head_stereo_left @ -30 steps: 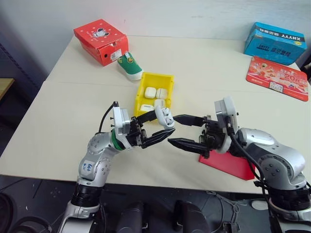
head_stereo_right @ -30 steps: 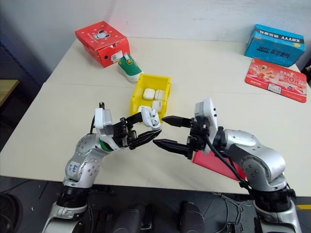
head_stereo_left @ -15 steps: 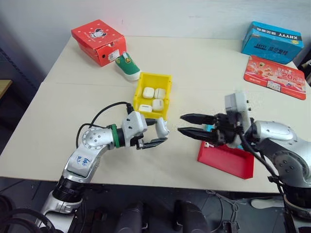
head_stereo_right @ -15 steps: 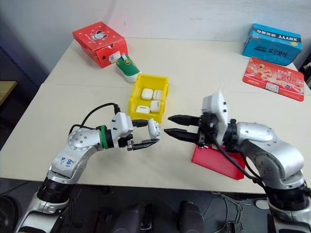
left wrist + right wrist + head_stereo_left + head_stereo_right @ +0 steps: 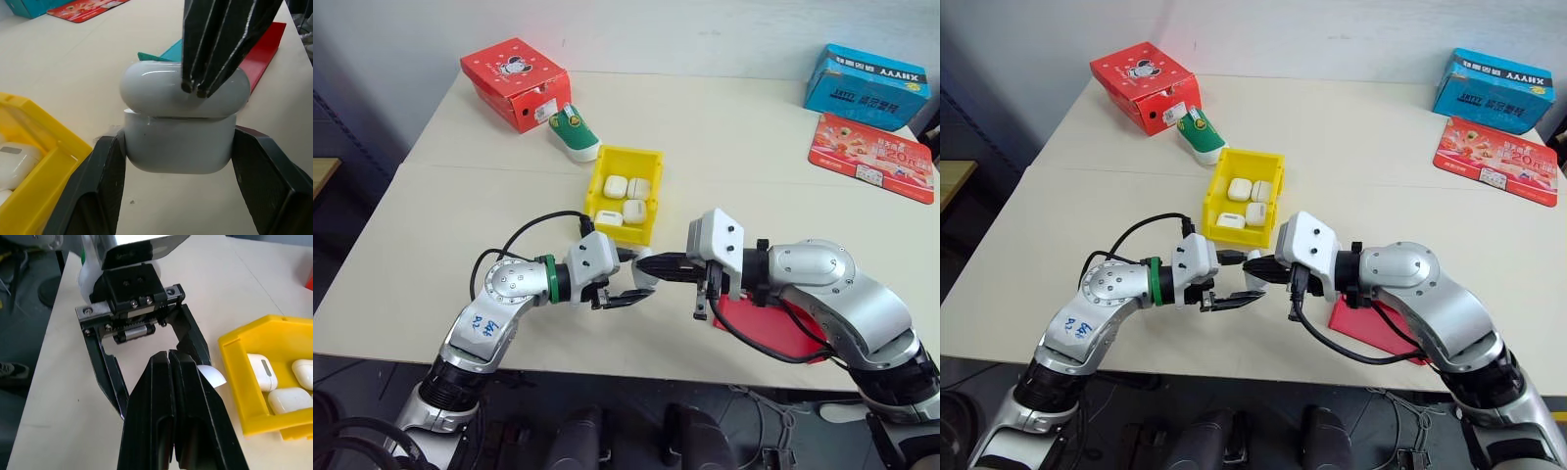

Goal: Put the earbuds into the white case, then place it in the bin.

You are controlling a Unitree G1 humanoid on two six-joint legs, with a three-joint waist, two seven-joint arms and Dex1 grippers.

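Open tabletop (image 5: 460,211) lies left of the bin (image 5: 600,181); red tray (image 5: 773,328) sits well clear of it, toward the front right.

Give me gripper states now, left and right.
Left gripper: shut on the small glossy white rounded earbud case.
Right gripper: shut, holding nothing, fingertips pressed on the case's lid.

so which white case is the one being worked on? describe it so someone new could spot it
Start at the yellow bin in the middle of the table. Just in front of its near edge, the left gripper holds one white case off the table, with the shut right gripper pressing on its lid. The other white cases lie loose inside the bin.
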